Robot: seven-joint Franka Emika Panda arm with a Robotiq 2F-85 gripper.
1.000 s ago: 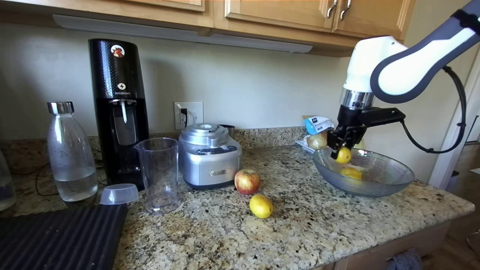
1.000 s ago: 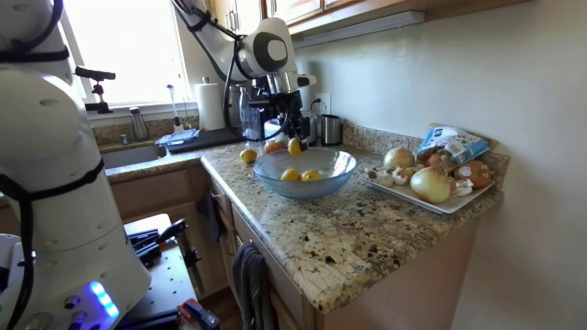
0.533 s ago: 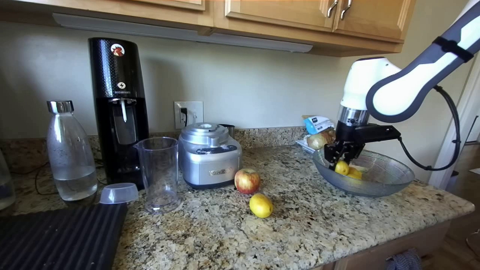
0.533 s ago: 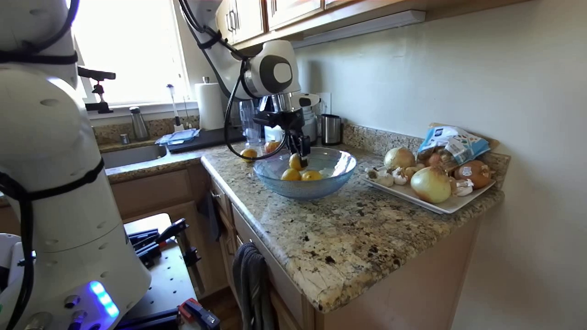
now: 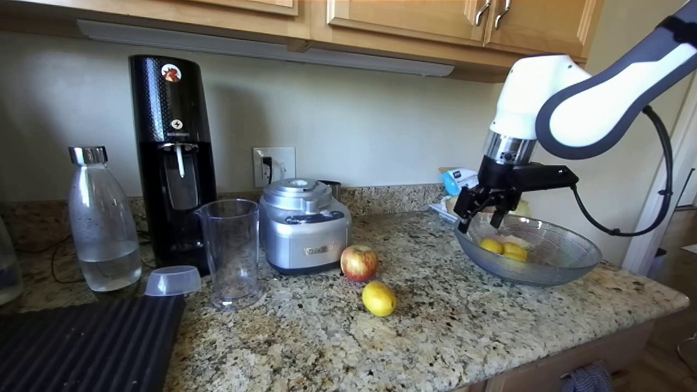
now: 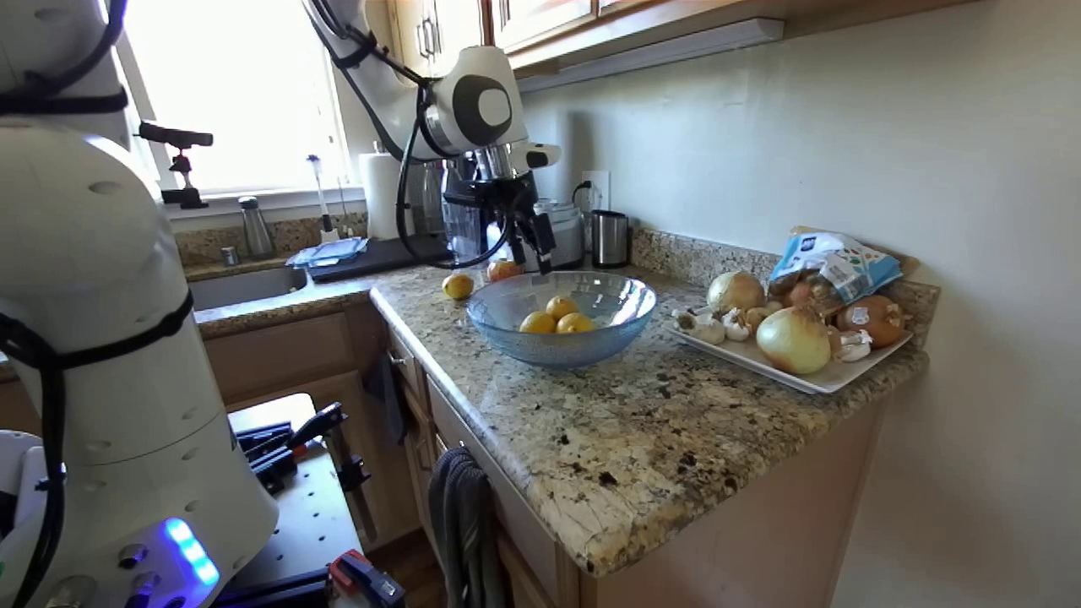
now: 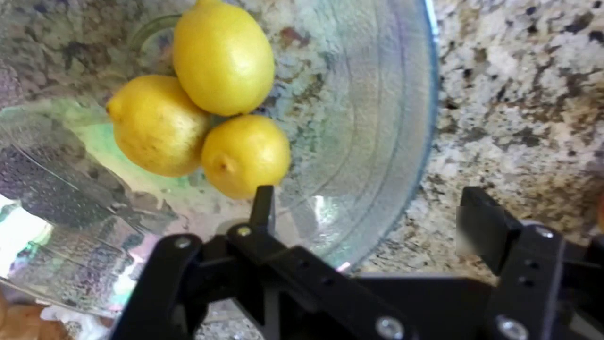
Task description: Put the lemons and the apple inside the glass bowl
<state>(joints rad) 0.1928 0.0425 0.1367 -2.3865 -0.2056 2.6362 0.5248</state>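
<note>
Three yellow lemons lie against each other in the glass bowl, and in an exterior view the same lemons show through its side. A single lemon is on the counter, in front of the red and yellow apple. Above the bowl's rim, on the side towards the apple, my gripper stands wide open and holds nothing. From the wrist, the gripper has one finger over the bowl and the other beyond its rim, above the counter.
A silver food processor stands behind the apple, with a clear tall cup beside it. On the bowl's far side from the apple is a white tray of onions and garlic. Cabinets overhang the counter.
The gripper went down into the bowl with a lemon, then opened and rose without it. That lemon now rests with the two others. The apple and counter lemon have not moved.
</note>
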